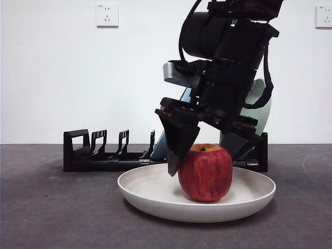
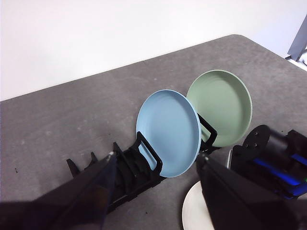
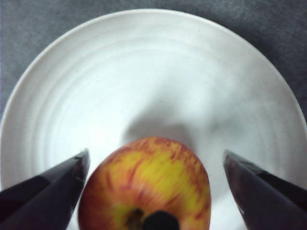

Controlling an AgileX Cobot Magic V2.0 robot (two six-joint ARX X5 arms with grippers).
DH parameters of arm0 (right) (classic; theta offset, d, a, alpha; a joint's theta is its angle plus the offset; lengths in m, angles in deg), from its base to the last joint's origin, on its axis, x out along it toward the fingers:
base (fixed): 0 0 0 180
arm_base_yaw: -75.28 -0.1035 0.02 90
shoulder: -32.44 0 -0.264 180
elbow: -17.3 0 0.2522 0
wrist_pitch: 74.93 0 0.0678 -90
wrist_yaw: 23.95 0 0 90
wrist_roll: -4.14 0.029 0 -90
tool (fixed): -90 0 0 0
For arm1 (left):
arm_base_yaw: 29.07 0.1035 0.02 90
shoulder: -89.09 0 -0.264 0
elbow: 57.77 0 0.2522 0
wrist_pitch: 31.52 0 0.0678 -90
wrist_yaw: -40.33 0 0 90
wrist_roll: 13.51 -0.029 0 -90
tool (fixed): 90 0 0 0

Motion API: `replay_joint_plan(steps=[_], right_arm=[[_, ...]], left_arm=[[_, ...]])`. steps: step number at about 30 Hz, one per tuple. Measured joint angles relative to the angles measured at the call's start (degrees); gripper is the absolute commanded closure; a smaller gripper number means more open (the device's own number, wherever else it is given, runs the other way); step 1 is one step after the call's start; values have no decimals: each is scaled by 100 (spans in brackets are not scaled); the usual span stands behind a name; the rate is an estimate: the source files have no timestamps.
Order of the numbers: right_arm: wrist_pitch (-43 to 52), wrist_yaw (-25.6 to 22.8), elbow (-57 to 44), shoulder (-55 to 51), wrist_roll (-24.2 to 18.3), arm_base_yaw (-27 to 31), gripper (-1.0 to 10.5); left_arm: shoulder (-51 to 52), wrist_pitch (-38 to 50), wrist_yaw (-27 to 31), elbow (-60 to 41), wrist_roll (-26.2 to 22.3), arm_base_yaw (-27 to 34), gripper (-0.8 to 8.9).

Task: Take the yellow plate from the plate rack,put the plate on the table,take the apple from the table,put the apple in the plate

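The cream yellow plate point(image 1: 155, 194) lies flat on the dark table point(image 1: 52, 207) in front of the black plate rack point(image 1: 104, 155). The red apple point(image 1: 205, 174) rests in the plate, upright, stem up. My right gripper point(image 1: 207, 155) hangs over the apple with its jaws open on either side, not touching it; in the right wrist view the apple point(image 3: 148, 187) sits between the spread jaws on the plate point(image 3: 153, 86). My left gripper point(image 2: 156, 167) is open and empty, held high above the rack point(image 2: 129, 172); a piece of the plate point(image 2: 194, 215) shows there.
A blue plate point(image 2: 168, 132) and a sage-green plate point(image 2: 223, 105) stand upright in the rack's right end. The rack's left slots are empty. The right arm's dark body point(image 2: 273, 158) shows beside the plates. Wall sockets point(image 1: 107, 14) sit on the white wall.
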Motion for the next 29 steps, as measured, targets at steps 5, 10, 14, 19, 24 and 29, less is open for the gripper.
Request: replay_joint_plan(steps=[5,10,14,19,24,29], right_arm=[[-11,0,2,-424,2,4,474],[0,-7,4,-1091,2,52,479],[0,-28,7,-1648,2,153,638],[-2,-223,7,-2339,-7,367,954],[-2,-286,9,-3171,-87,841,959],[-15,-284,11,-3713,-111,1543,959]], left_arm=[[0,0,0,0,-15,0,531],[-70,2,0,0,-105,0,533],[-275,-4,0,0,-162,0,657],[-562,-129,0,0,-173,0,801],[-890,-275,-15,0,-358,0,823],[-894,-20,-15,2,-461,0,823]])
